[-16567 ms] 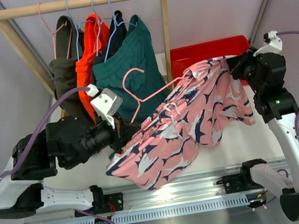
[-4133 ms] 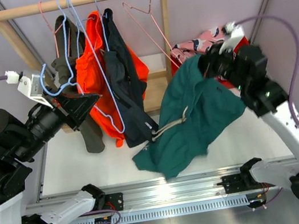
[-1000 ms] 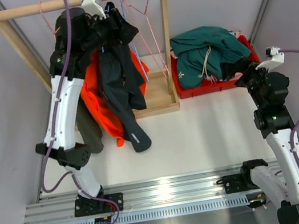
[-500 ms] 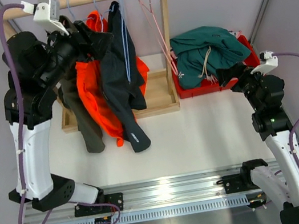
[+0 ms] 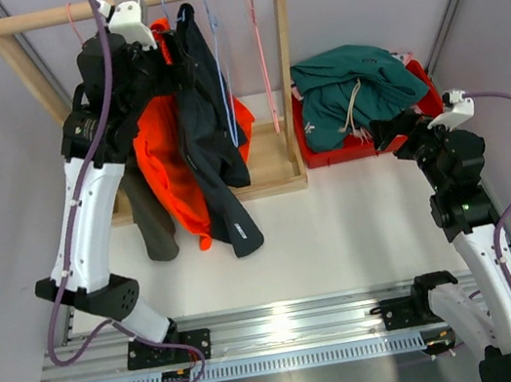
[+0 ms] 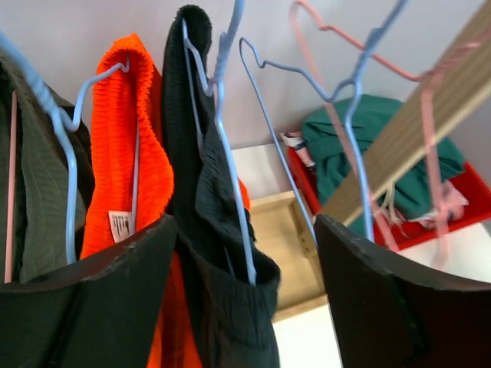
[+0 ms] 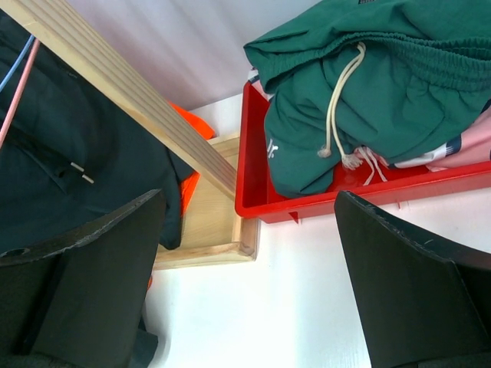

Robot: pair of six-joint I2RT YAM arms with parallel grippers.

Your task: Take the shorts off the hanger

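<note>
Navy fabric fills the gap ahead of the left claw (image 6: 245,230). Its fingers stand wide apart and grip nothing. The navy shorts (image 6: 192,153) are folded over a blue hanger (image 6: 232,176) straight in front of that opening, just under the wooden rail (image 5: 37,20). Whether the fingers touch the cloth I cannot tell.

The pair hangs with its long axis running straight down from the rail toward the worktop (image 5: 341,225). The waistband at the top is therefore the part nearest the claw, and a pinch there looks like the coming move.

Beyond the navy pair along the rail, on the left arm's side, hang the orange shorts (image 6: 126,153) and then the olive shorts (image 6: 38,192). Toward the other end of the rail the hangers are bare.

Well apart from the rail, past its right post, the right claw (image 7: 247,199) hovers spread and empty beside the red bin (image 5: 367,149). The teal shorts (image 5: 351,85) lie heaped there over the pink printed pair (image 7: 468,161). The left arm is plainly the nearer one to the hanging pairs.
</note>
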